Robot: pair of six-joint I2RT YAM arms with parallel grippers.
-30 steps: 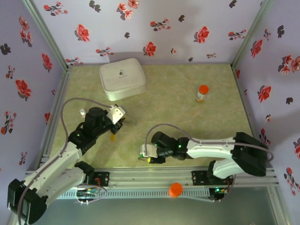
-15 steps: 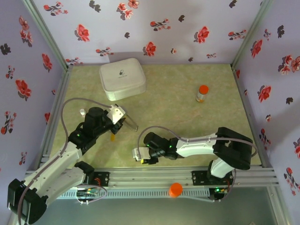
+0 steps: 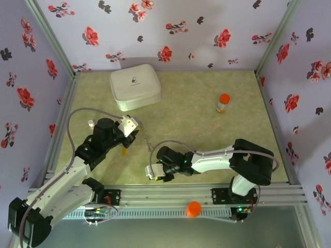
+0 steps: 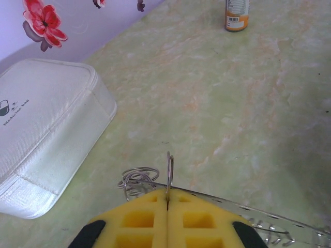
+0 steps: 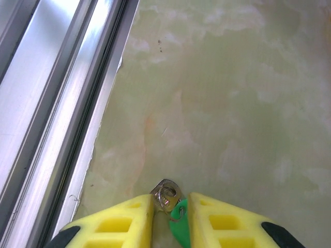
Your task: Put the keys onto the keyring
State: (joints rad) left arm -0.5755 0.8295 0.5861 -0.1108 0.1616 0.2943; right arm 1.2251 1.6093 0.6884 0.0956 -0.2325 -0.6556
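White medicine box (image 3: 135, 86) far left; orange-capped bottle (image 3: 223, 103) upright, far right.

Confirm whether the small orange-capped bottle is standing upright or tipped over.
Upright: the small orange-capped bottle stands on its base on the green table, cap uppermost.

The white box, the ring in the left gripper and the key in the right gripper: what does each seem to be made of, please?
White box: apparently matte woven fabric, its weave visible. Keyring, pinched in the left gripper: thin shiny grey metal, glinting along its edge. Key in the right gripper: bright green head, probably plastic; its small silvery part looks metallic.
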